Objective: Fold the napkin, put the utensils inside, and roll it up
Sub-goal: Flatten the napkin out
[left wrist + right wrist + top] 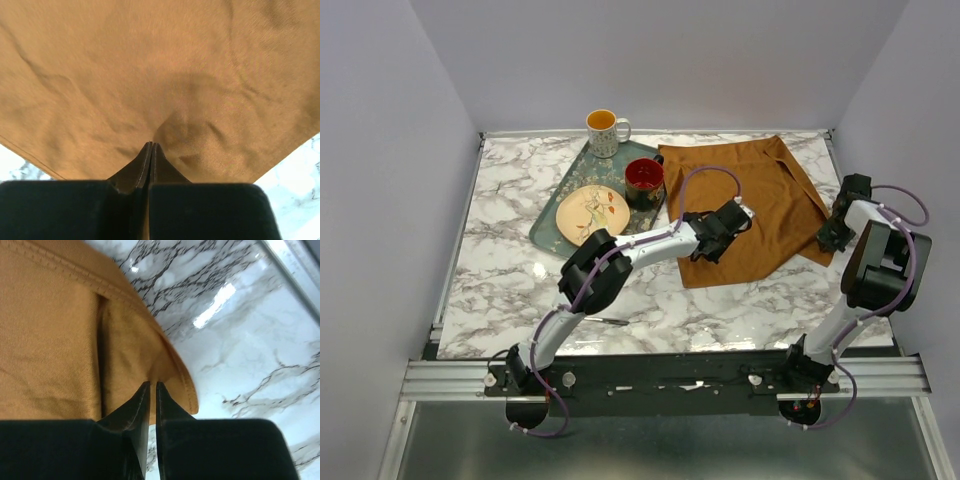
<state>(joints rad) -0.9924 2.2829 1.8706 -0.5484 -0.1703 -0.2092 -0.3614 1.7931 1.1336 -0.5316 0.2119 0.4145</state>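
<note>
Folding of the napkin (pixel 750 205) is barely under way, left gripper (pixel 151 145) and right gripper (pixel 152 384) each pinched shut on its cloth, utensil (pixel 608 321) lying apart, rolling undone.

Left arm (pixel 650 243) of white tubular links joined by bulky black housings (pixel 595 270), a lilac cable (pixel 708 172) looping along it; right arm (pixel 838 325) built alike, with its own lilac loops; left gripper (pixel 151 145) and right gripper (pixel 152 384) matte black, their fingers (pixel 132 172) tapering to thin wedge tips.

No legible text — none anywhere
</note>
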